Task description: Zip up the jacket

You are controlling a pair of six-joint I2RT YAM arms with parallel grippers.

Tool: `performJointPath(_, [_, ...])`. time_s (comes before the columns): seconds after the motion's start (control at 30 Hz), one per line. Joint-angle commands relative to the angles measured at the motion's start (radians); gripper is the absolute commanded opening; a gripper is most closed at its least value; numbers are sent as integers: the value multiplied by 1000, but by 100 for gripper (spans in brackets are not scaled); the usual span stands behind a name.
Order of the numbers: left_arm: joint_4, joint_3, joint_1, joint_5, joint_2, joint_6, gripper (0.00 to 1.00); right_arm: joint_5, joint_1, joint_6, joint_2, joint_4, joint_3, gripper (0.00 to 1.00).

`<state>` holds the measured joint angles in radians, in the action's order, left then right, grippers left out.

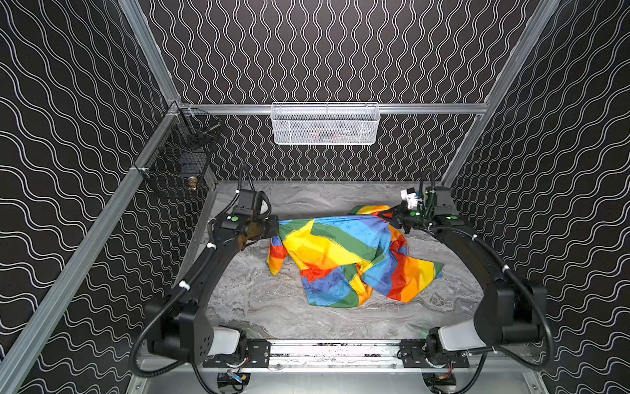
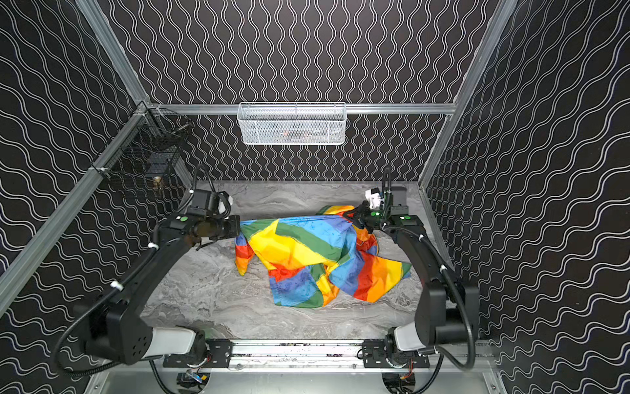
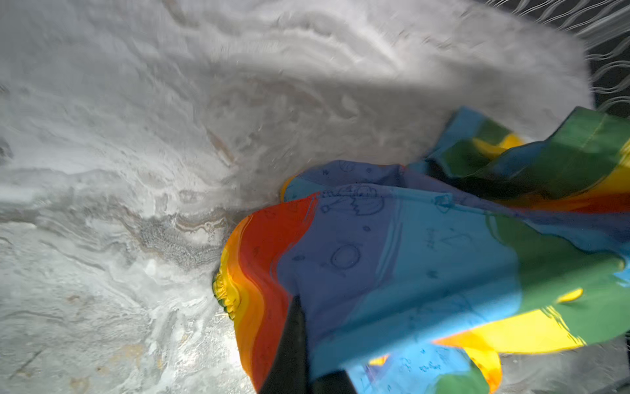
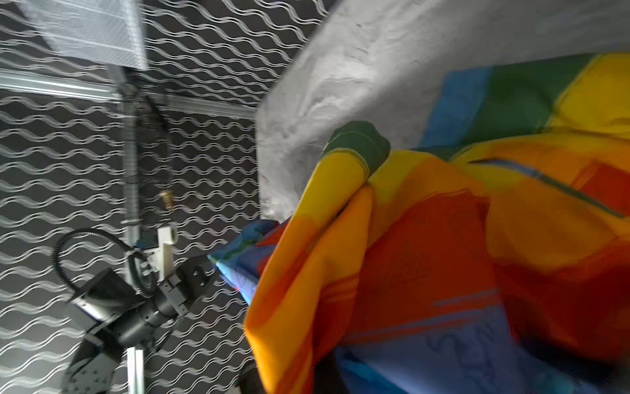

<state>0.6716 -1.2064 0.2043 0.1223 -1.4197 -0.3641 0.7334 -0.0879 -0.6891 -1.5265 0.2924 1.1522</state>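
**Two pinches, one jacket slung between them**

Both grippers have cloth, and neither has any gap to spare. The left gripper (image 1: 277, 228) is clamped tight on a blue-green edge of the jacket (image 1: 341, 252). The right wrist view shows this plainly, with a corner of cloth nipped at the left gripper's tip. The right gripper (image 1: 385, 214) is also fully closed. The fabric climbs to a peak at its tip in both top views, though its own wrist view is so draped in orange and red that the jaws are hidden.

The held edge runs left to right across the far half of the marble tabletop (image 1: 259, 307), lifted clear of it, and this is the line the next move depends on. From that line the rest of the jacket sags toward the near side. A sleeve (image 1: 275, 256) hangs below the left grip, and the crumpled bulk is heaped on the table nearer the right arm.

Each arm reaches forward from the near rail with its wrist turned inward. The grippers point roughly level at one another, with the right one set slightly farther back.

No view shows the zipper band clearly. My reading is that the front still needs spreading flat before any zipping, probably by drawing the two grips apart along that left-right line.
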Motion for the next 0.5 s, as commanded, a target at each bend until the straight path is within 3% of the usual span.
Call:
performJointPath(0.0, [-53,-53,-21,-97,-105,-16,0,-182,-18,67,-92,-2,76,3])
performJointPath(0.13, [-31,-178,-51,-111,-263,-4,0,-270,-24,85,-216,65,194,7])
performJointPath(0.27, [-29,-253,-78,-82,-390,3,0,-286,-24,98,-326,92,299,16])
performJointPath(0.37, [-22,-287,-91,-27,-459,8,18,-263,-23,124,-419,128,382,30])
performJointPath(0.47, [-8,-312,-108,-2,-467,-8,45,-281,-11,159,-462,204,470,50])
